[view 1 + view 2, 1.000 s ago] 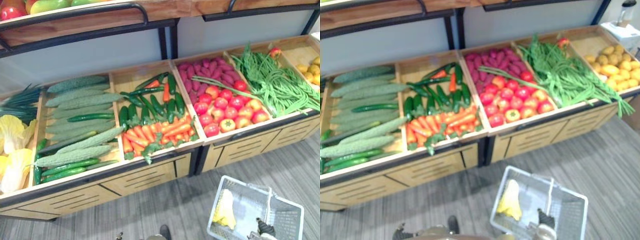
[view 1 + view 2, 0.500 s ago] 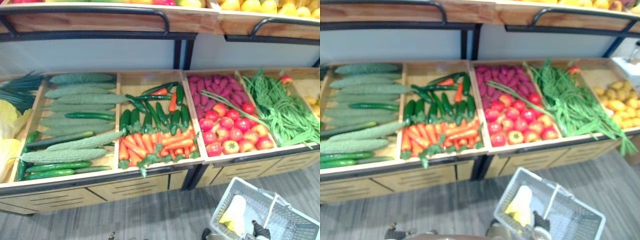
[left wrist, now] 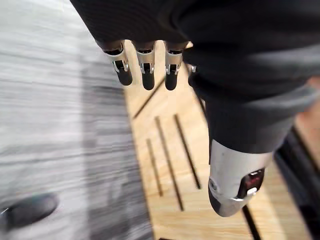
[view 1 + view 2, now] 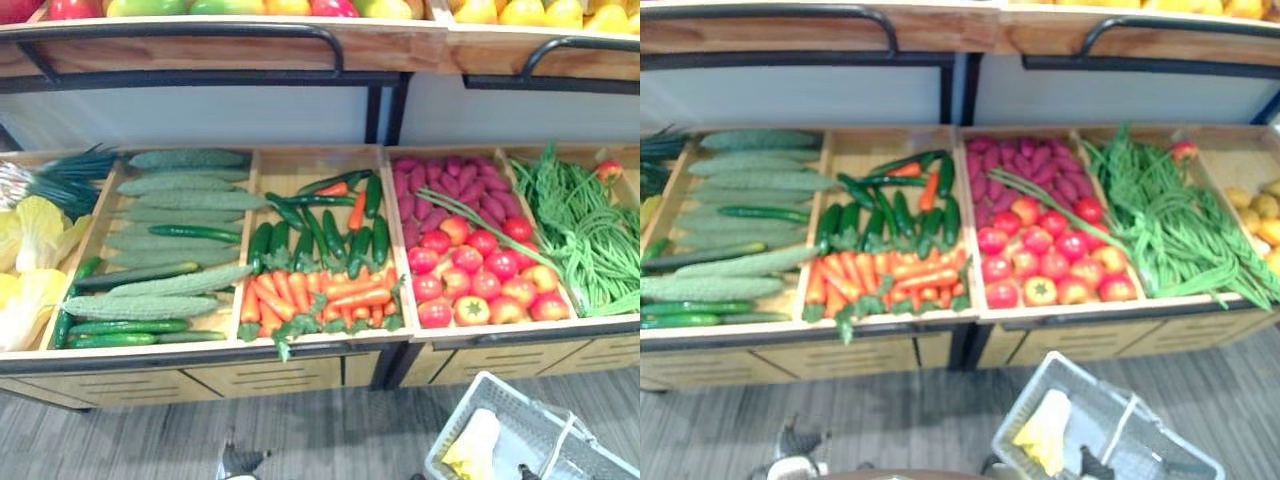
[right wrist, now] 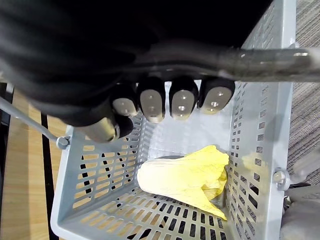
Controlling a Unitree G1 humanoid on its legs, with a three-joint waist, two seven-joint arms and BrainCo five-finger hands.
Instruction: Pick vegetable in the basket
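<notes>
One cabbage (image 5: 185,177) lies along the left edge of the basket (image 5: 260,150), whose handle (image 5: 260,59) the right hand (image 5: 150,105) clenches to carry it; the left hand (image 3: 145,70) hangs slack-fingered before the stand (image 4: 300,370), apparently free for picking.

A grey wood-grain floor (image 4: 330,430) runs along a light wooden display stand (image 4: 290,372) with slotted front panels and divided bins. Behind the stand are a pale grey back panel (image 4: 200,115) and black metal posts (image 4: 374,103). Above is a wooden upper shelf (image 4: 380,45) edged with black rails (image 4: 200,28).
</notes>
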